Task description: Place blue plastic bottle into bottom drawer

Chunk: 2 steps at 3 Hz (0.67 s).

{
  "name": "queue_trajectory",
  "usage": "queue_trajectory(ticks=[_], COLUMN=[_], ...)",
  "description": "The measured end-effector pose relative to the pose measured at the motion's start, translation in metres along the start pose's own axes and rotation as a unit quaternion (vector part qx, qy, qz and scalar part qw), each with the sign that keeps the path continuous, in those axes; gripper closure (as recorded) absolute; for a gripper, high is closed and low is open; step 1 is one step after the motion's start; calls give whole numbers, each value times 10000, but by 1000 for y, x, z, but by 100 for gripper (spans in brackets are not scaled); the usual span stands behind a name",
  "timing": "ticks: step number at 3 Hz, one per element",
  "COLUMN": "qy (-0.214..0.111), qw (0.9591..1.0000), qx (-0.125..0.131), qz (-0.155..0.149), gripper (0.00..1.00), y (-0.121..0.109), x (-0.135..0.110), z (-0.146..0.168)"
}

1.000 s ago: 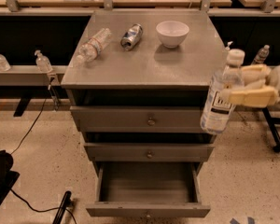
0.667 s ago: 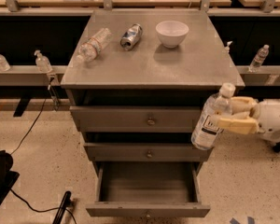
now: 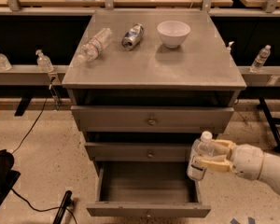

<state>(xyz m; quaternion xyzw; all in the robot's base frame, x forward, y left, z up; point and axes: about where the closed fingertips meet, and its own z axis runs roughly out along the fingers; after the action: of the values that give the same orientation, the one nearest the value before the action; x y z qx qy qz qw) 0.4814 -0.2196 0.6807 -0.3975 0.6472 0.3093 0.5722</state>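
**Bottle at the drawer's right rim, cavity lies to the left**

Starting at the bottom drawer [image 3: 148, 212]: it's pulled right out, grey interior bare and facing up, with nothing blocking the way in. Move to the drawer's right wall and there's the blue plastic bottle [image 3: 199, 158], white cap on top and long axis close to vertical, leaning only a touch. It hangs above the drawer's right rim, level with the drawer front above. From this angle I can't say whether its base is over the cavity or just outside the wall.

Right of the drawer again is the gripper [image 3: 206, 155], coming in from the side with its jaws clamped across the bottle's body, one finger near the shoulder and one across the label. Behind it the white arm [image 3: 261, 164] trails off further right of the drawer.

So the opening lies left of and below the bottle. My read is that it needs a short shift left over the drawer's middle before lowering. Dropping too early risks clipping that right wall.
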Motion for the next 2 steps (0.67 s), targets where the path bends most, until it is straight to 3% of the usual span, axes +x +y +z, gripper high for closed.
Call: queue_trajectory(ticks=[1,2], qy=[81,105], qw=[10000,9999], qx=[14,-108], qz=[22,-16], gripper=[100,100], y=[3,10], x=[20,19], z=[3,14])
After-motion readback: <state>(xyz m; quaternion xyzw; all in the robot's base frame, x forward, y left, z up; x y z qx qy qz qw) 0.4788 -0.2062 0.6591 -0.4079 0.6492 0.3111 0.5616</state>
